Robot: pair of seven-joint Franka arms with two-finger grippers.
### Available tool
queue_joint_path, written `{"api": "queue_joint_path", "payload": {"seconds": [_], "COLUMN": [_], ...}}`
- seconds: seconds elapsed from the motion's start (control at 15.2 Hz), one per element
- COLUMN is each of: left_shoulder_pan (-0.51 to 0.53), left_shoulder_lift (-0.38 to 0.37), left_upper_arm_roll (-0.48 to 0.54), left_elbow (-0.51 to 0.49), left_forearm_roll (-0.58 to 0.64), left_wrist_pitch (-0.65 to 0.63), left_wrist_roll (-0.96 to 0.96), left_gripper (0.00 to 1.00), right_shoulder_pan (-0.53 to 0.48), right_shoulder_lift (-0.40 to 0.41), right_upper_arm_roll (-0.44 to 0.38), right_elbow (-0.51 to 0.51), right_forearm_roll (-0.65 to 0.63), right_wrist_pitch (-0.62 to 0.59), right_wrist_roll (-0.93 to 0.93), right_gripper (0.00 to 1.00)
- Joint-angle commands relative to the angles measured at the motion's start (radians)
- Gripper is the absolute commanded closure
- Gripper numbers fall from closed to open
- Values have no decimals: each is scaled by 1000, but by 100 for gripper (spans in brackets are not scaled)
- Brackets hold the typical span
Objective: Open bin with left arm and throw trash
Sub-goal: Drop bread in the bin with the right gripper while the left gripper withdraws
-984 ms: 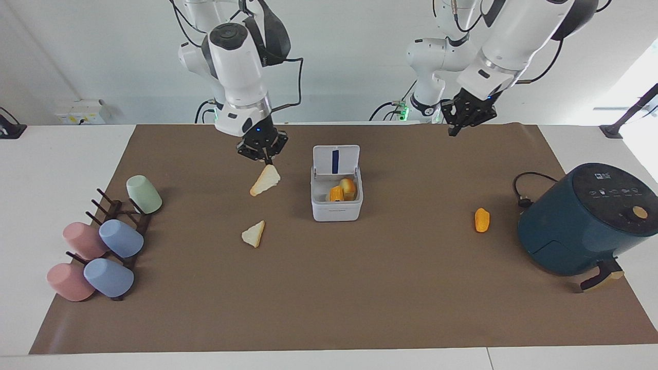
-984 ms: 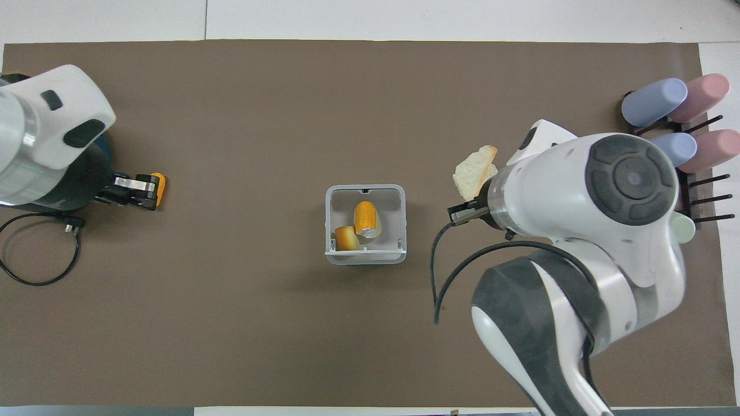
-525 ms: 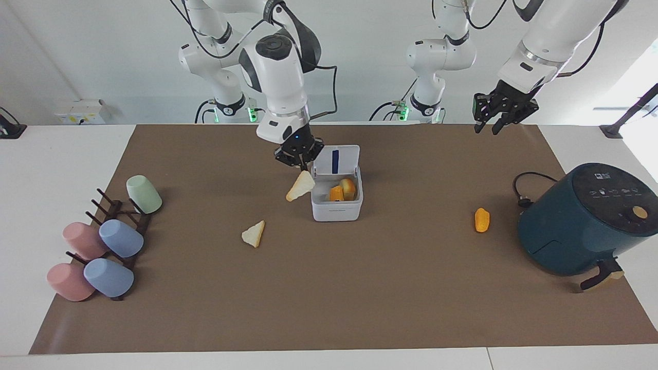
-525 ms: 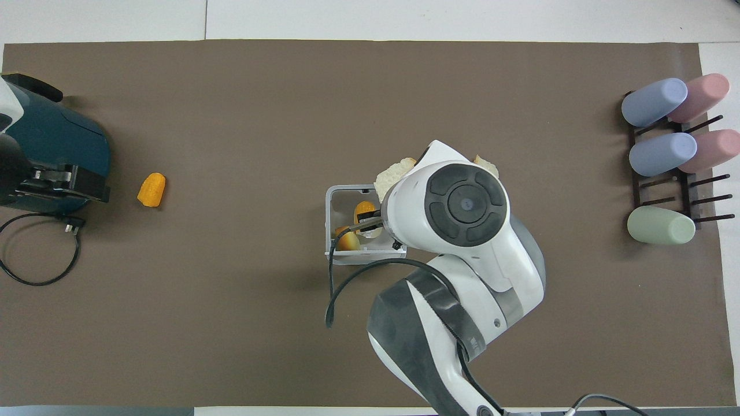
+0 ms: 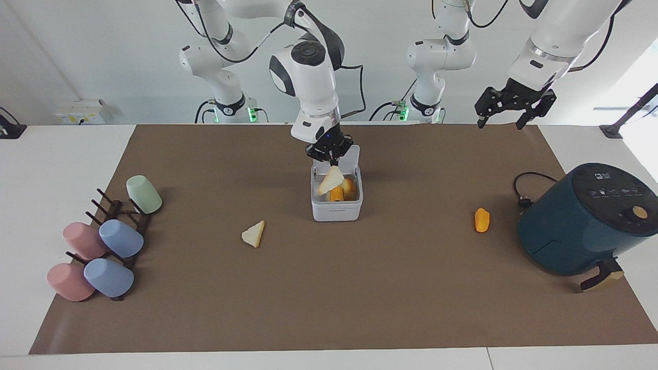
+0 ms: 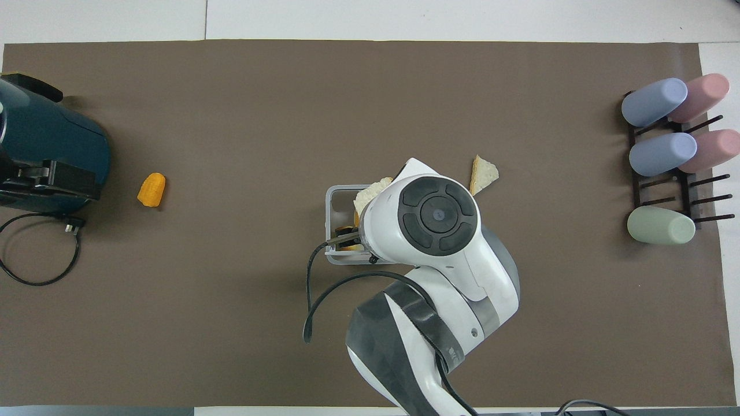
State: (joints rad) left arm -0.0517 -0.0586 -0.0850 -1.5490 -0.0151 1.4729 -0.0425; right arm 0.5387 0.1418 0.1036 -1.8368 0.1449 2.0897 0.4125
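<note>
Right gripper swung over from the cup side and now hangs over the open bin, jaws clenched on a bread piece.

Let go only once it's fully inside the rim (crust corner dangles down, long axis tilted). Left gripper waits, released, up by the air fryer.
</note>
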Motion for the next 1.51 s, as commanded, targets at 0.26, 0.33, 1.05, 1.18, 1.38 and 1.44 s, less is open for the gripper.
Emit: {"api": "queue_joint_path", "payload": {"seconds": [0.26, 0.33, 1.05, 1.18, 1.38, 1.44], "left_shoulder_pan": [-16, -22, -11, -1, 58, 65], "left_shoulder_lift": [-10, -3, 23, 23, 42, 62], "left_upper_arm_roll": [-9, -9, -7, -7, -7, -7], "left_elbow": [-6, -8, -25, -25, -100, -155], "left_forearm_roll": [18, 18, -8, -8, -8, -8], "left_wrist_pitch": [9, 10, 33, 40, 162, 250], "left_wrist_roll": [-40, -39, -37, -33, 88, 136], "left_gripper": [0, 0, 0, 0, 0, 0], "right_shoulder_pan": [9, 9, 12, 10, -20, -52], "right_shoulder_lift": [-24, -24, -25, -25, -21, -16], "right_upper_arm_roll": [-5, -5, -5, -5, -8, -8], "right_elbow": [-38, -38, -36, -36, -39, -39], "right_forearm_roll": [39, 44, 53, 53, 36, 32], "right_wrist_pitch": [-5, -5, -4, 0, 35, 59], "right_wrist_roll": [25, 25, 26, 23, 6, -4], "right_gripper": [100, 100, 0, 0, 0, 0]}}
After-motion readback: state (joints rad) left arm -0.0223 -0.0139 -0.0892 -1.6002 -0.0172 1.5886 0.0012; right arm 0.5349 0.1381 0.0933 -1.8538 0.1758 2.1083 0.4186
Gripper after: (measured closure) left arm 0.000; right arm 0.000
